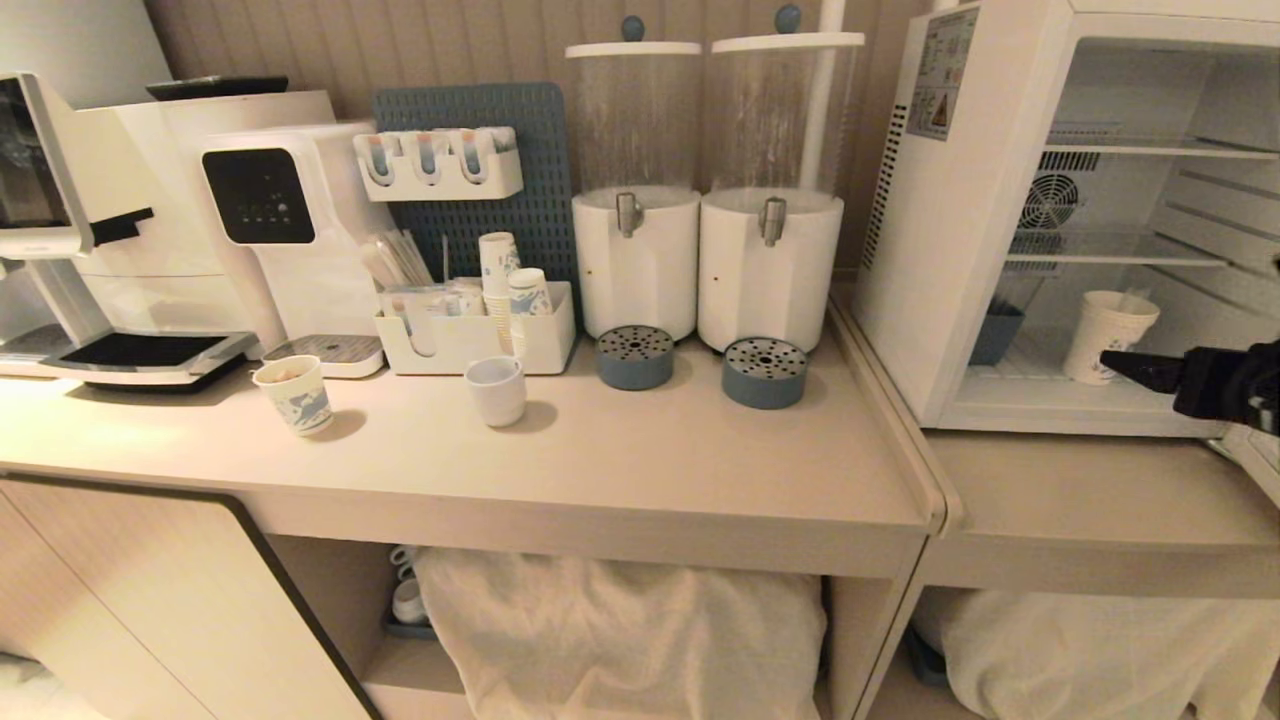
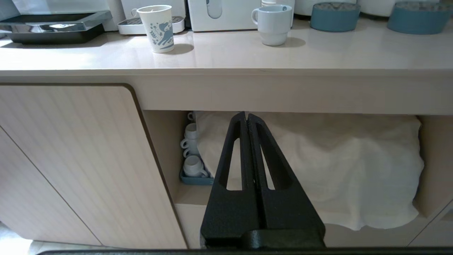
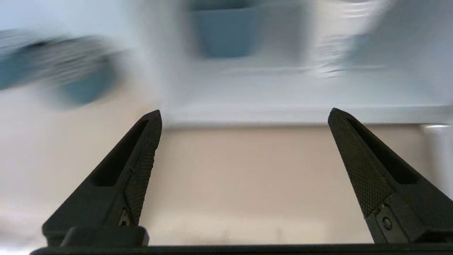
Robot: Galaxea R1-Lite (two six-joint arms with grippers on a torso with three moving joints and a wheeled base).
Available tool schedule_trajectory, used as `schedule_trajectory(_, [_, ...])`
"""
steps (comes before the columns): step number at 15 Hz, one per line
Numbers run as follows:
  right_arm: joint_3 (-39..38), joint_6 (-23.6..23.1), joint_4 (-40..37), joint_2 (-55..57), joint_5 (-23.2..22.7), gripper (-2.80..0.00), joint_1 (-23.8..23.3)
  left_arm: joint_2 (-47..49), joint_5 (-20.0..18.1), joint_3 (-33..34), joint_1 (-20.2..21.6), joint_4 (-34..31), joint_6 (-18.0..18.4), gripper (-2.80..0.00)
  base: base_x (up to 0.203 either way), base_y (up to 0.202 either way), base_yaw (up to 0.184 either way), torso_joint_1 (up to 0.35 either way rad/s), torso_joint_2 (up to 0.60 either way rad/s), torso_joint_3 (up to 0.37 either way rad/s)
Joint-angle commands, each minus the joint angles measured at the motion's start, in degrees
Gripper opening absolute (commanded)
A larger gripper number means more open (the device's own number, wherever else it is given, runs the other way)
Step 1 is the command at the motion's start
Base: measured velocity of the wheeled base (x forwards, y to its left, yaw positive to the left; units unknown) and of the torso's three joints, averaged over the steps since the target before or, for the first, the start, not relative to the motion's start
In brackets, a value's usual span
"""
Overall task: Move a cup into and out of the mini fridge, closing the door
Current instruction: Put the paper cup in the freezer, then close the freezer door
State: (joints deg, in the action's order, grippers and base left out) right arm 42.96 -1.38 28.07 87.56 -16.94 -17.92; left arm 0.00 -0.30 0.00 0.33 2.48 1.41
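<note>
I see the cup [image 1: 1105, 335] standing on the floor of the mini fridge [image 1: 960, 200], at three o'clock from the ceramic mug [image 1: 496, 389]. My right gripper [image 3: 244, 117] gapes wide and empty just outside the fridge's front lip, fingertip [image 1: 1120, 362] beside the cup. A blue bin [image 1: 995, 333] sits at the cup's nine o'clock. My left gripper [image 2: 246, 117] hangs pinched together below the counter edge [image 2: 226, 72].

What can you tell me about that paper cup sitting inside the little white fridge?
The cup is a tall white paper one with a faint blue print low on its side and a rolled rim. It stands upright on the floor of the open mini fridge, under the wire shelves, towards the front. The right pincer, fingers spread wide and empty, points at its lower side; whether they touch cannot be told.
</note>
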Motion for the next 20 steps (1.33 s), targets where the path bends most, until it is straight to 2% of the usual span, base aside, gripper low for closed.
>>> schedule_trajectory(1, [-0.39, -0.43, -16.22, -15.71, -16.34, 0.00, -2.55, 0.00, 0.07, 1.14, 0.02, 0.16, -0.54, -2.80, 0.000, 0.000, 0.000, 0.000, 0.00, 0.000])
schedule_trajectory(2, [-0.18, -1.99, -24.65, -19.23, -23.13, 0.00, -4.10, 0.00, 0.13, 1.12, 0.02, 0.16, -0.62, -2.80, 0.000, 0.000, 0.000, 0.000, 0.00, 0.000])
schedule_trajectory(3, [-0.09, -4.26, -29.23, -21.43, -27.08, -2.80, -5.74, 0.00, 0.08, 1.11, 0.02, 0.16, -0.62, -2.80, 0.000, 0.000, 0.000, 0.000, 0.00, 0.000])
schedule_trajectory(6, [-1.34, -7.48, -32.68, -26.65, -30.76, -2.80, -8.04, 0.00, 0.13, 1.06, 0.02, 0.16, -0.71, -2.80, 0.000, 0.000, 0.000, 0.000, 0.00, 0.000])
schedule_trajectory(9, [1.13, -10.97, -48.04, -33.64, -38.85, -2.80, -9.22, 0.00, 0.13, 1.14, 0.02, 0.16, -0.98, -2.80, 0.000, 0.000, 0.000, 0.000, 0.00, 0.000])
schedule_trajectory(13, [7.20, -17.84, -68.85, -40.52, -43.41, -2.80, -7.97, 0.00, 0.13, 1.14, 0.02, 0.16, -0.98, -2.80, 0.000, 0.000, 0.000, 0.000, 0.00, 0.000])
schedule_trajectory(15, [10.09, -21.12, -77.26, -44.93, -44.04, -2.80, -3.79, 0.00, 0.13, 1.13, 0.02, 0.24, -0.99, -2.80, 0.000, 0.000, 0.000, 0.000, 0.00, 0.000])
schedule_trajectory(17, [13.09, -21.51, -84.06, -48.85, -43.46, -2.80, 5.12, 0.00, 0.13, 1.14, 0.02, 0.24, -1.17, -2.80, 0.000, 0.000, 0.000, 0.000, 0.00, 0.000])
schedule_trajectory(18, [14.11, -21.20, -86.69, -52.35, -42.19, -2.80, 8.83, 0.00, 0.13, 1.14, 0.02, 0.24, -1.24, -2.80, 0.000, 0.000, 0.000, 0.000, 0.00, 0.000])
schedule_trajectory(20, [13.49, -18.21, -87.92, -60.63, -38.03, -2.80, 12.12, 0.00, 0.13, 1.14, 0.02, 0.24, -1.69, -2.80, 0.000, 0.000, 0.000, 0.000, 0.00, 0.000])
